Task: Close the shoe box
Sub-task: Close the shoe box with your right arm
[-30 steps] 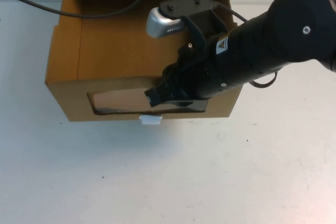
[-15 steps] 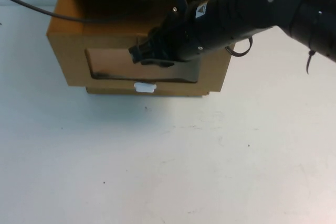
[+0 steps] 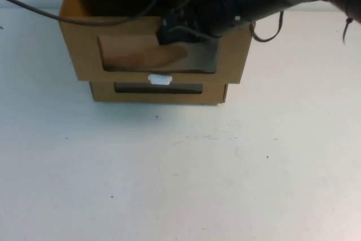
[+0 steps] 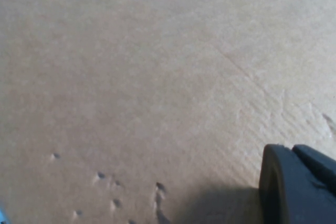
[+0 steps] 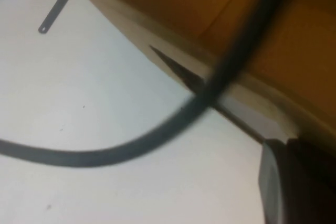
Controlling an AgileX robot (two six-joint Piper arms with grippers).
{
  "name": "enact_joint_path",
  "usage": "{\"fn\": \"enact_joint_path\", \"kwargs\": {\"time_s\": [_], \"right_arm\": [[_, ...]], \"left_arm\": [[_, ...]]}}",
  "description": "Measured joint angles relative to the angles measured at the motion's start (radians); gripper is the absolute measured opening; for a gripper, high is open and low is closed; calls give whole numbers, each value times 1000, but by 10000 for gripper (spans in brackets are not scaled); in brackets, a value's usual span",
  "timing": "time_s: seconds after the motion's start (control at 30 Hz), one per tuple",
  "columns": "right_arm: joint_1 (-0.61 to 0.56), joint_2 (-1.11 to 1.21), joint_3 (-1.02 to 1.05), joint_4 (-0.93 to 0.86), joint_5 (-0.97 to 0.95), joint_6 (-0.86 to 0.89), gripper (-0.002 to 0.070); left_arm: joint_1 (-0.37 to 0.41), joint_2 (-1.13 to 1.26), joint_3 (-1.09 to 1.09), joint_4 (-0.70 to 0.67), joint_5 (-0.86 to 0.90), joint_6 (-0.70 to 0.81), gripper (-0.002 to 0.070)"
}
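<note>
We see the right gripper [image 3: 169, 31], fingers unreadable, pressed against the windowed front of the shoe box [image 3: 155, 55] at the table's [image 3: 180, 173] far edge, where an off-centre push could skew the drawer and jam it, while the left gripper [image 4: 299, 182] faces bare cardboard, its fingers equally unreadable.

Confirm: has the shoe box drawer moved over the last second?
Yes. The shoe box, pushed by the right gripper, slid away from the camera, uncovering the lower box. The left gripper sits against cardboard.
</note>
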Motion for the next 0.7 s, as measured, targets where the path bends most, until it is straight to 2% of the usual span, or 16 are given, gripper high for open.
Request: {"fn": "enact_joint_path", "kwargs": {"time_s": [0.2, 0.7], "right_arm": [[-30, 3, 0, 13, -6, -9, -13], [-30, 71, -51, 66, -171, -52, -13]], "left_arm": [[0, 0, 0, -1, 0, 0, -3], [0, 0, 0, -3, 0, 0, -3]]}}
